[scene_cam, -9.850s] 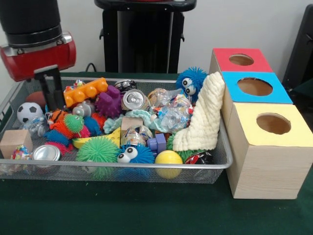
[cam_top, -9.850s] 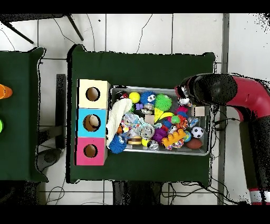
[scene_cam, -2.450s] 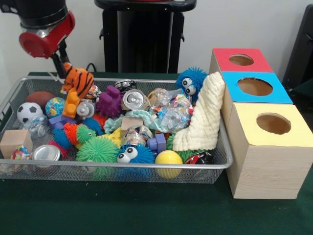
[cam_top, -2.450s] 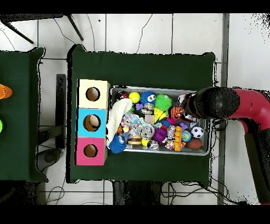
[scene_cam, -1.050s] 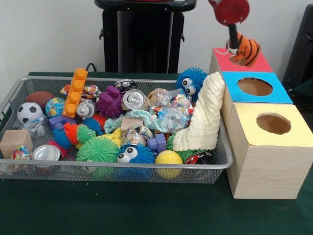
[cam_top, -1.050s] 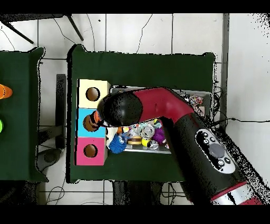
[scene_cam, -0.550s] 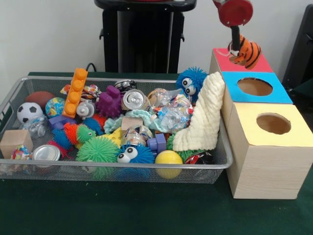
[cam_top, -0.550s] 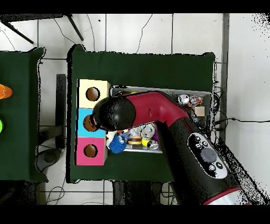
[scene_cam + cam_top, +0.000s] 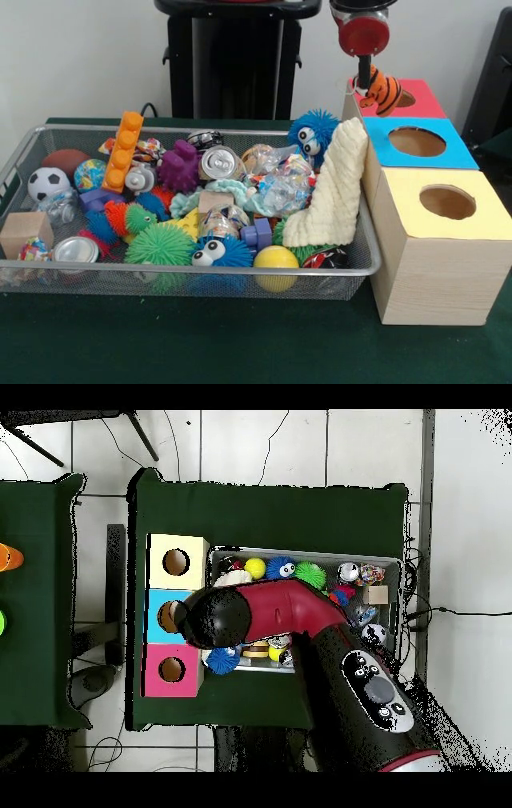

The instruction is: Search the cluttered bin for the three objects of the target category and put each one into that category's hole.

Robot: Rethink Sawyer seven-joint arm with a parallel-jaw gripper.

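Tiger toy (image 9: 381, 91) hung clamped in the hand (image 9: 370, 86) — beside the red box's hole (image 9: 398, 98).
Best centred over that hole before release — it dangled off-centre.

The robot's red and black arm (image 9: 300, 624) reaches up from the bottom right of the overhead view, its rounded black wrist end to the left. In the front view the arm comes down at the top right, ending in a red wrist section. Below it, the gripper (image 9: 370, 82) points downward, clamped on a small orange striped tiger toy (image 9: 382, 90) held in the air.
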